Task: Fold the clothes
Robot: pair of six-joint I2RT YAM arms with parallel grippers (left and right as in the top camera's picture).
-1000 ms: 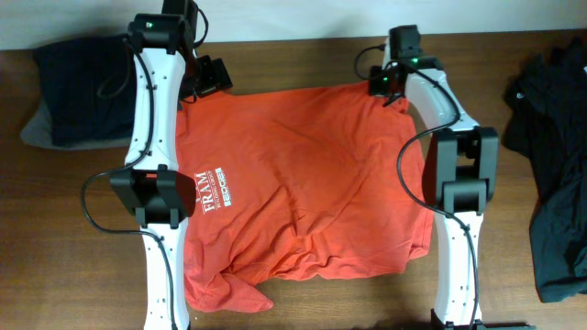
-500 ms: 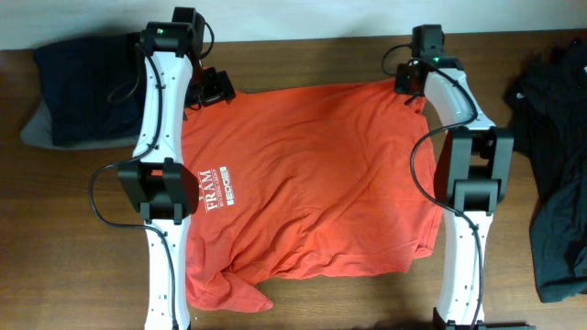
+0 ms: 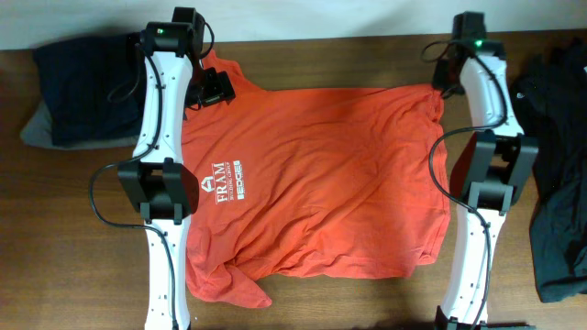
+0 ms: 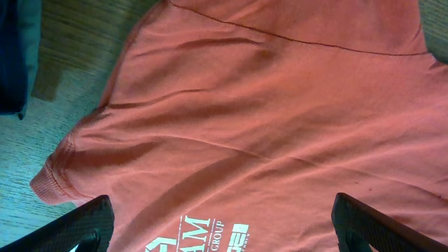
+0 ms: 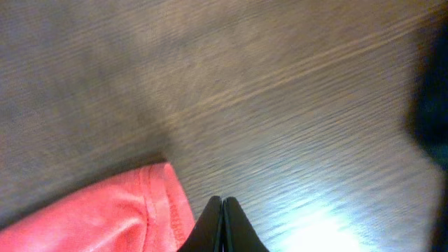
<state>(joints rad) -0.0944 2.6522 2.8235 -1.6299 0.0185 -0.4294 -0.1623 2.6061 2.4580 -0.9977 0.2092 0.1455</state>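
The orange-red T-shirt [image 3: 321, 174] lies spread flat on the wooden table, white lettering [image 3: 225, 183] near its left side. My left gripper [image 3: 213, 87] hovers open over the shirt's upper left shoulder. In the left wrist view its fingers stand wide apart [image 4: 221, 199] above the cloth [image 4: 266, 126], nothing between them. My right gripper [image 3: 443, 78] is shut at the shirt's top right corner. In the right wrist view the tips [image 5: 222, 201] are pressed together, with the shirt's stitched hem [image 5: 105, 217] running in against the left finger.
A stack of navy and grey clothes [image 3: 78, 92] sits at the back left, its dark edge [image 4: 14, 56] showing beside the shirt. Black garments [image 3: 555, 165] lie heaped along the right edge. Bare wood [image 3: 321, 307] shows in front of the shirt.
My right gripper has moved right, dragging the shirt's top right corner with it, so the shirt lies wider and smoother. The left gripper has stayed open near the collar.
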